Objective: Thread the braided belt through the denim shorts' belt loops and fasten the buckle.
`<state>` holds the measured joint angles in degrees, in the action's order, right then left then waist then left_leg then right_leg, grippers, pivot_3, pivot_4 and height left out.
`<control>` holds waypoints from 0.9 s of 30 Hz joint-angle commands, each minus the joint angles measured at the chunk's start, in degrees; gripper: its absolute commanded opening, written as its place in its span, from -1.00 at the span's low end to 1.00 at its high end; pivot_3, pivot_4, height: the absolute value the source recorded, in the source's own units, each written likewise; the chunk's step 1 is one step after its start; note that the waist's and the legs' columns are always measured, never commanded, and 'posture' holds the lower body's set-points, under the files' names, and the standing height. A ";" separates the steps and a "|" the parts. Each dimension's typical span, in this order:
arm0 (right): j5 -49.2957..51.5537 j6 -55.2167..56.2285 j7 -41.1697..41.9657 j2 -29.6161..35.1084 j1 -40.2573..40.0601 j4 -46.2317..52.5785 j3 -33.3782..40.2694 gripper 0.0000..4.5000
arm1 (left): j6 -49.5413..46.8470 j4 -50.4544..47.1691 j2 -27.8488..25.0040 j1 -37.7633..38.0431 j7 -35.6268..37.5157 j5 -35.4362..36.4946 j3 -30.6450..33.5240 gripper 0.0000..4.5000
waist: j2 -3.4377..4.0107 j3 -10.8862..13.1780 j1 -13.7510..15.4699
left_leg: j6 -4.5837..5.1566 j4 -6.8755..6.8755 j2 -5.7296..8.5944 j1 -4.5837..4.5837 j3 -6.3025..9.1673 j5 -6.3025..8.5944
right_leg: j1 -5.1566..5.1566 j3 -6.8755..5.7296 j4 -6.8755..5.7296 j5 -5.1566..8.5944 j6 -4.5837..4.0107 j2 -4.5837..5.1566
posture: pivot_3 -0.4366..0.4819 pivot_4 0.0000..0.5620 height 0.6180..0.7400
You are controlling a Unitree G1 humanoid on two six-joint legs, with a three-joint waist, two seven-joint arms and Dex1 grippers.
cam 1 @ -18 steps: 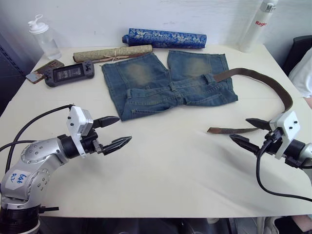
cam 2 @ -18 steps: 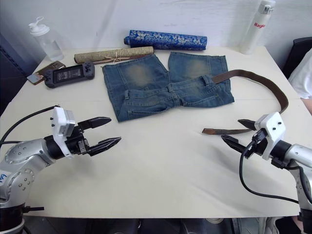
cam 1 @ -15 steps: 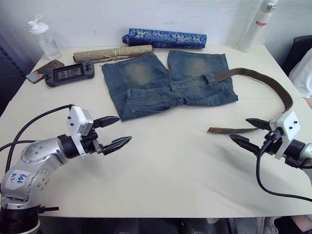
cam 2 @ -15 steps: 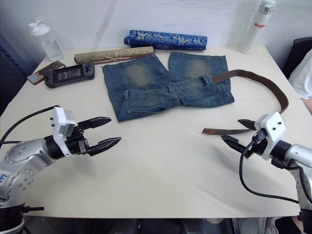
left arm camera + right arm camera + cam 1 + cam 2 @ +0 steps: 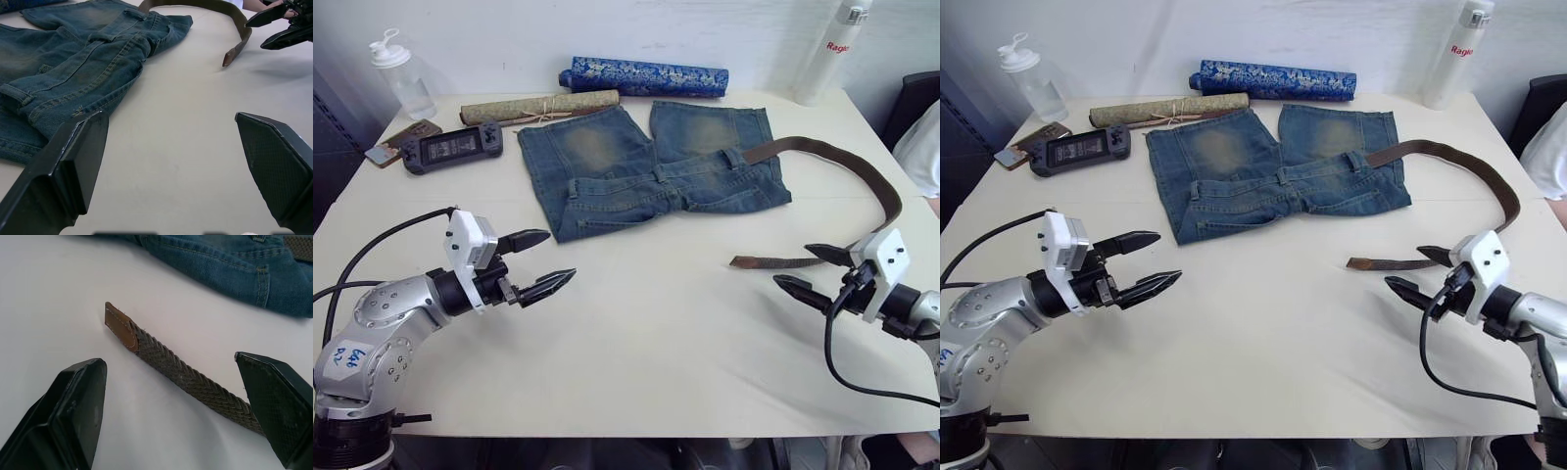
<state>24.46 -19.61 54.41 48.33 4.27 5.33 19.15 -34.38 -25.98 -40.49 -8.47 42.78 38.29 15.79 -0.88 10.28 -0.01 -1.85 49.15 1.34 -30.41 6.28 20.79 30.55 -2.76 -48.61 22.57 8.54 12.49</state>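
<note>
The denim shorts (image 5: 646, 166) lie flat at the back middle of the table, waistband toward me. The braided belt (image 5: 871, 176) passes under a belt loop (image 5: 734, 157) at the shorts' right end, curves round the right side, and ends in a tan leather tip (image 5: 120, 325) on the table. The buckle is hidden. My right gripper (image 5: 811, 271) is open, just right of and slightly nearer than that tip, holding nothing. My left gripper (image 5: 536, 259) is open and empty, low over the table in front of the shorts' left leg.
Along the back edge lie a blue patterned fabric roll (image 5: 646, 76) and a tan roll (image 5: 538, 105). A handheld game console (image 5: 452, 147), a phone (image 5: 401, 137) and a clear bottle (image 5: 401, 78) sit back left. A white bottle (image 5: 832, 49) stands back right.
Both grippers have stayed at about the same height over the table. My right gripper has drifted a little nearer the belt tip. Shorts and belt have not moved.
</note>
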 commanded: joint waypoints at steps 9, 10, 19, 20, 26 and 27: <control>-11.10 3.70 11.41 9.67 18.49 -10.68 -16.00 0.98 | 2.76 -1.29 -3.53 0.28 7.14 -1.56 -4.04 1.00 | 0.08 0.05 -0.17 | -0.05 -0.01 -0.01 -0.02 -0.08 0.03 | 0.00 0.01 0.14 0.02 -0.05 0.02 | -0.05 -0.47 -0.68; -12.11 4.06 12.48 9.77 20.42 -12.01 -17.56 0.98 | 2.72 -1.37 -3.52 0.14 7.37 -1.50 -4.33 1.00 | 0.09 0.05 -0.24 | -0.05 0.00 -0.01 -0.03 -0.09 0.03 | 0.00 0.03 0.17 0.01 -0.04 0.02 | -0.05 -0.47 -0.68; -23.02 3.98 22.51 12.79 31.70 -23.51 -30.30 0.98 | 1.45 -3.98 -2.92 1.22 6.21 -0.52 -4.95 1.00 | 0.10 0.06 0.12 | -0.15 -0.01 0.05 -0.06 -0.13 0.06 | -0.01 0.07 0.26 -0.06 0.11 0.07 | -0.05 -0.47 -0.68; -23.45 4.01 22.84 13.13 32.10 -24.25 -30.48 0.98 | 1.20 -4.34 -2.87 1.52 5.84 -0.38 -4.71 1.00 | 0.10 0.06 0.12 | -0.23 -0.01 0.06 -0.07 -0.12 0.06 | -0.03 0.07 0.29 -0.07 0.12 0.07 | -0.05 -0.47 -0.68; -26.88 4.97 23.07 15.09 34.01 -29.37 -31.22 0.98 | 0.37 -5.61 -2.92 2.61 4.64 0.35 -3.82 1.00 | 0.10 0.06 0.17 | -0.79 0.01 0.11 -0.11 -0.12 -0.03 | -0.10 0.14 0.47 -0.09 0.14 0.09 | -0.05 -0.47 -0.68; -27.22 4.87 22.90 14.92 34.22 -29.91 -31.24 0.98 | 0.33 -5.63 -2.91 2.65 4.55 0.39 -3.78 1.00 | 0.10 0.06 0.14 | -0.82 0.01 0.12 -0.12 -0.13 -0.04 | -0.12 0.14 0.50 -0.09 0.13 0.09 | -0.05 -0.47 -0.68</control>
<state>0.29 -14.98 77.48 61.67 38.44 -22.37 -11.17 -34.26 -29.18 -43.24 -5.96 47.62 37.29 10.44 -0.78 10.35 0.13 -2.68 49.16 1.47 -30.53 6.15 20.75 30.41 -2.60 -48.08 22.48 8.68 12.59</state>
